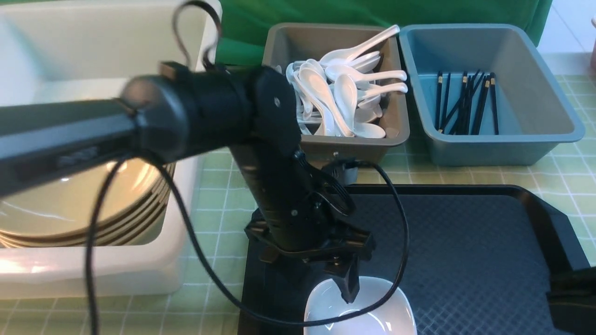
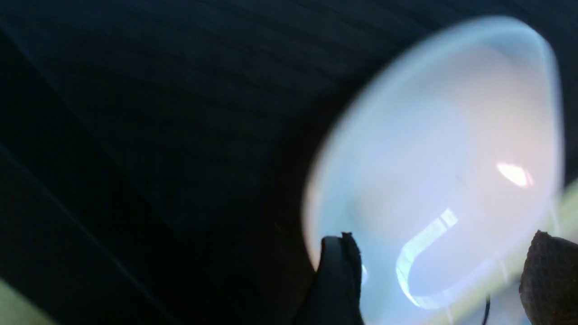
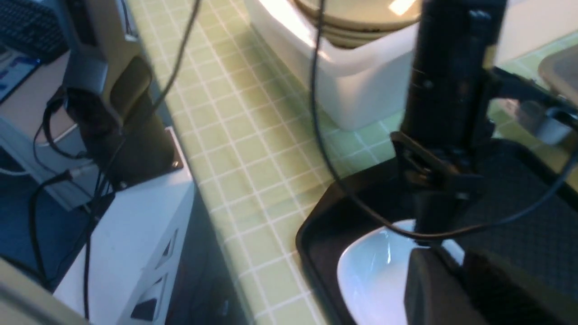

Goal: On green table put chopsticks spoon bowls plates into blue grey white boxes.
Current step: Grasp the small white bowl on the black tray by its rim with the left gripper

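Front view, item one: where is the plate [image 1: 386, 309]?
— On the near-left part of the black tray [image 1: 465, 242], which lies on the green table [image 1: 575, 163]. The picture's lower edge cuts the plate off.
— The left gripper [image 2: 441, 253]?
— Pointing down over the plate, jaws apart. The left wrist view shows its fingers [image 2: 336, 275] either side of the blurred white dish. In the front view one tip dips inside the rim. Contact cannot be confirmed.
— The right gripper [image 3: 460, 293]?
— Only dark shapes at the edge of its own wrist view, possibly its fingers. Whether they stand apart or together I cannot tell.
— The boxes?
— Spoons [image 1: 344, 93] heaped in the grey-brown box [image 1: 279, 46]. Chopsticks [image 1: 465, 102] in the blue box [image 1: 535, 93] beside it. Plates [image 1: 70, 204] stacked in the white box [image 1: 93, 274] at left. The left arm [image 1: 195, 111], blurred, hides part of the white box and the grey-brown box's near corner.
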Robot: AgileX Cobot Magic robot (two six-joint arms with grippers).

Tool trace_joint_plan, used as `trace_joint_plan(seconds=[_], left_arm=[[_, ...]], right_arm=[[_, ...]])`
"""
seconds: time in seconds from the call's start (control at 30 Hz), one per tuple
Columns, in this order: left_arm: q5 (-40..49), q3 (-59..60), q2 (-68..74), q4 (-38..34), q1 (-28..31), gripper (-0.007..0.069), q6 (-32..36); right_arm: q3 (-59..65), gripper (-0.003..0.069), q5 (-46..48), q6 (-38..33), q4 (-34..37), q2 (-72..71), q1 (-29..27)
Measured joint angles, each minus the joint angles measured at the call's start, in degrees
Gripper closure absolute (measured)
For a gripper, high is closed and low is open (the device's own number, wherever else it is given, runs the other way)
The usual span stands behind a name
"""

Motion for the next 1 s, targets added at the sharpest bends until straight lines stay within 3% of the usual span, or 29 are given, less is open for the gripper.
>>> trace_joint_plan(seconds=[0.23, 0.4, 0.47, 0.6, 0.8, 0.93, 1.0], left_arm=[[-2.35, 0.00, 5.34, -1.13, 0.00, 0.0166, 3.21], [-2.72, 0.00, 7.52, -1.35, 0.00, 0.0304, 5.08], [-2.67, 0.00, 7.52, -1.35, 0.06, 0.0454, 5.21], [-0.80, 0.00, 6.49, -2.73, 0.48, 0.0585, 5.91], [-0.07, 0.00, -2.20, -2.71, 4.24, 0.0609, 6.57], [0.26, 0.00, -11.07, -2.72, 9.84, 0.0609, 6.65], [1.64, 0.00, -20.60, -2.72, 17.16, 0.0609, 7.32]], right_arm=[[0.00, 0.0556, 1.93, 0.00, -0.38, 0.00, 0.00], [0.00, 0.0549, 2.95, 0.00, -1.19, 0.00, 0.00], [0.00, 0.0549, 3.42, 0.00, -1.24, -0.04, 0.00], [0.00, 0.0545, 3.62, 0.00, -1.26, -0.37, 0.00], [0.00, 0.0540, 4.46, 0.00, -1.38, -0.49, 0.00], [0.00, 0.0538, 4.45, -0.27, -1.38, -0.49, 0.00], [0.00, 0.0535, 3.81, -2.58, -0.86, -0.49, 0.00]])
